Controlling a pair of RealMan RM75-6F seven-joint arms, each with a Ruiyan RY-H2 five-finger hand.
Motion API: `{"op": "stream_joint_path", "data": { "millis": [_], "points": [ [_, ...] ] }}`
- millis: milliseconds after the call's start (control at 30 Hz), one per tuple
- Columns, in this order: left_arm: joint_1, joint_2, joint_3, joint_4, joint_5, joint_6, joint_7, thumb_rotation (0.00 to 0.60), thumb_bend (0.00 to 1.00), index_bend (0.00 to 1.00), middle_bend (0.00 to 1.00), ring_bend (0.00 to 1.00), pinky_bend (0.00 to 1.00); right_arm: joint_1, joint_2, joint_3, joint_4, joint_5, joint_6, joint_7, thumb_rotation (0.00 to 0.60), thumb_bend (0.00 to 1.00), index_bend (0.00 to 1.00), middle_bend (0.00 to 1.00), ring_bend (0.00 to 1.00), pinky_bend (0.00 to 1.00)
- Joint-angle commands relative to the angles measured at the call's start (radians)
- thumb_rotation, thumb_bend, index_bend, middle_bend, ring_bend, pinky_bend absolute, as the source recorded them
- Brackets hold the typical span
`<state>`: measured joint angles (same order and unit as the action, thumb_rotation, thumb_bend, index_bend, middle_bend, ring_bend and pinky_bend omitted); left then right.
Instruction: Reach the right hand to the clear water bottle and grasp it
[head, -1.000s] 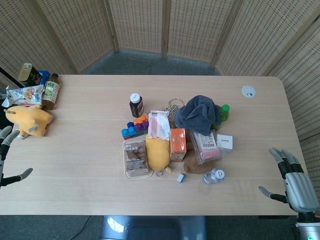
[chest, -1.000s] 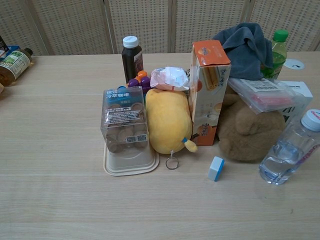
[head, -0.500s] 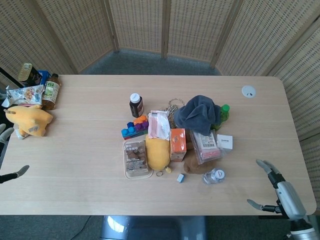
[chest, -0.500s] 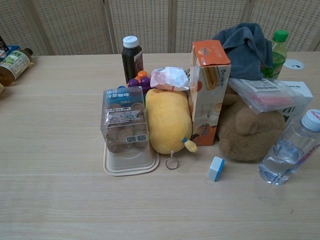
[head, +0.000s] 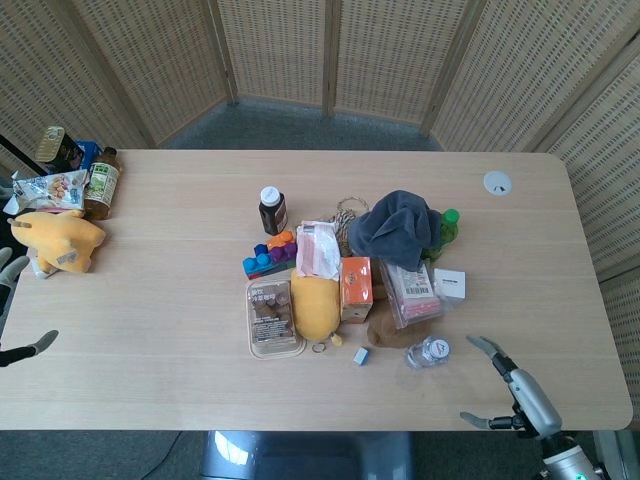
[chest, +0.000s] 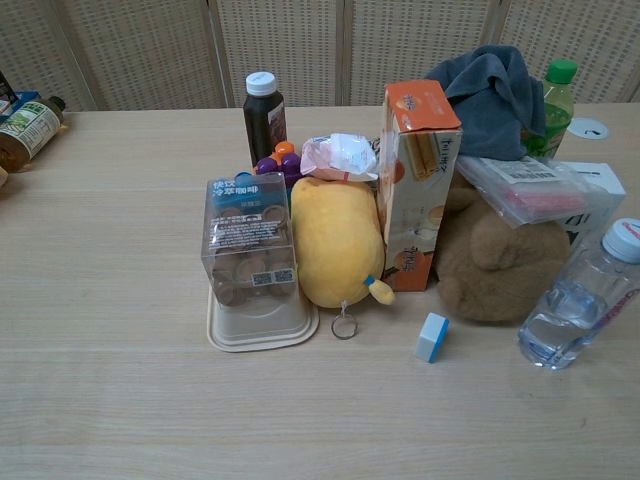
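Note:
The clear water bottle with a white cap stands near the table's front edge, right of a small blue eraser; in the chest view the bottle is at the far right, leaning slightly. My right hand is at the front right table edge, to the right of and nearer than the bottle, fingers spread, holding nothing and apart from it. My left hand shows only partly at the far left edge, fingers apart and empty. Neither hand appears in the chest view.
A pile sits mid-table: brown plush, orange box, yellow plush, clear snack box, dark bottle, grey cloth, green bottle, white box. A yellow toy and snacks lie far left.
My right hand has moved left along the front table edge toward the water bottle. My left hand has drawn slightly back off the left edge. The objects have not moved.

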<state>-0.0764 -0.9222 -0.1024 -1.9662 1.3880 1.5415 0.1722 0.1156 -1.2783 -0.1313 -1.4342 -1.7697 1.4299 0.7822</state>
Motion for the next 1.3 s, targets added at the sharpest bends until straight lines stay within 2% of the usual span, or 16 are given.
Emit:
{"op": "stream_joint_path", "data": {
  "millis": [33,300,467,933,1300],
  "points": [
    [0.000,-0.008,-0.002,0.005,-0.002,0.006,0.015,0.600,0.00,0.14,0.00,0.00,0.00,0.019,-0.050,0.028,0.026,0.038,-0.029,-0.036,0.600,0.00,0.00,0.00,0.00,0.00],
    [-0.001,-0.009,-0.004,0.006,-0.009,0.003,0.015,0.600,0.00,0.14,0.00,0.00,0.00,0.046,-0.134,0.052,0.062,0.081,-0.071,-0.068,0.600,0.00,0.00,0.00,0.00,0.00],
    [-0.002,-0.010,-0.004,0.006,-0.011,-0.001,0.016,0.600,0.00,0.14,0.00,0.00,0.00,0.055,-0.173,0.057,0.090,0.101,-0.085,-0.038,0.600,0.00,0.00,0.00,0.00,0.00],
    [-0.003,-0.017,-0.004,0.007,-0.020,-0.007,0.023,0.600,0.00,0.14,0.00,0.00,0.00,0.045,-0.333,0.086,0.209,0.125,-0.019,0.073,0.600,0.00,0.00,0.00,0.00,0.00],
    [-0.006,-0.030,-0.001,0.014,-0.023,-0.014,0.039,0.600,0.00,0.14,0.00,0.00,0.00,0.038,-0.457,0.121,0.327,0.151,0.031,0.099,0.600,0.00,0.00,0.00,0.00,0.00]
  ]
}}
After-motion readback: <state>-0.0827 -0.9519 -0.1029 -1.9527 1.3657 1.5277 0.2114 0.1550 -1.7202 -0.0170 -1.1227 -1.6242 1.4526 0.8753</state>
